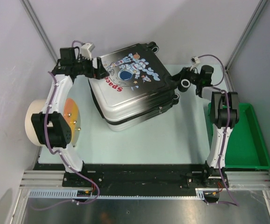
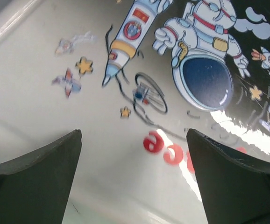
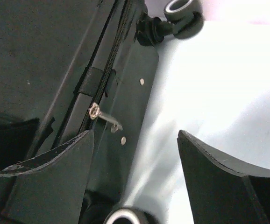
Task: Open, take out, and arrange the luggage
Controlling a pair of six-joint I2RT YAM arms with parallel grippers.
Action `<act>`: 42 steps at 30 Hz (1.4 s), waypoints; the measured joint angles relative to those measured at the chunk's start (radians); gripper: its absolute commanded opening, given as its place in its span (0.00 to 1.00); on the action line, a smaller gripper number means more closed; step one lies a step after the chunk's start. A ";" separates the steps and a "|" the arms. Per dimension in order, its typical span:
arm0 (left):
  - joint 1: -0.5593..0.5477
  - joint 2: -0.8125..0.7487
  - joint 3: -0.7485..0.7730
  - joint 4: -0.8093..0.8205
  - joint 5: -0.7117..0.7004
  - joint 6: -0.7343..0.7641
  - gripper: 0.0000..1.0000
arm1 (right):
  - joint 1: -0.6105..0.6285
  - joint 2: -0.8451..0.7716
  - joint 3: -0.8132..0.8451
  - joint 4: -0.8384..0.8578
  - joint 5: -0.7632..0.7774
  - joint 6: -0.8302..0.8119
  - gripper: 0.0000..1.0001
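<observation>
The luggage [image 1: 130,88] lies flat on the table with its astronaut "Space" print facing up and its two shells together. My left gripper [image 1: 99,67] hovers open over the white far-left corner of the lid [image 2: 139,93], and nothing sits between its fingers [image 2: 46,172]. My right gripper [image 1: 181,79] stands open at the wheel end on the right. In the right wrist view the black side of the luggage [image 3: 55,56] shows its zip line and a metal zipper pull [image 3: 104,117] hanging free just beyond my left finger [image 3: 55,177]. Two wheels [image 3: 184,14] frame that end.
A beige cylinder [image 1: 44,119] with an orange face lies on its side at the left, under my left arm. A green plastic bin [image 1: 247,140] stands at the right edge beside my right arm. Pale walls close in the back and both sides.
</observation>
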 measured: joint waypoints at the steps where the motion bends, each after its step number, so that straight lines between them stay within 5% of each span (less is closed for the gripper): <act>1: 0.013 -0.016 -0.013 -0.014 0.006 -0.017 1.00 | -0.010 -0.023 0.001 -0.059 0.003 0.005 0.79; 14: 0.097 -0.231 -0.340 -0.029 -0.031 -0.218 1.00 | -0.003 -0.047 0.000 -0.497 0.024 0.109 0.72; 18: 0.105 -0.290 -0.449 0.079 -0.018 -0.296 1.00 | 0.001 -0.041 -0.061 -0.525 0.018 0.137 0.61; 23: 0.105 -0.274 -0.469 0.133 0.018 -0.353 0.91 | -0.016 -0.118 -0.193 -0.481 0.033 0.127 0.60; 33: 0.101 0.061 -0.129 0.180 0.086 -0.375 0.80 | 0.074 -0.407 -0.591 -0.415 0.050 0.042 0.64; 38: 0.024 0.187 0.038 0.247 0.031 -0.290 0.84 | 0.201 -0.637 -0.774 -0.477 0.014 0.036 0.72; 42: -0.024 0.208 0.111 0.217 -0.039 -0.254 0.88 | 0.188 -0.814 -0.795 -0.583 -0.047 -0.014 0.74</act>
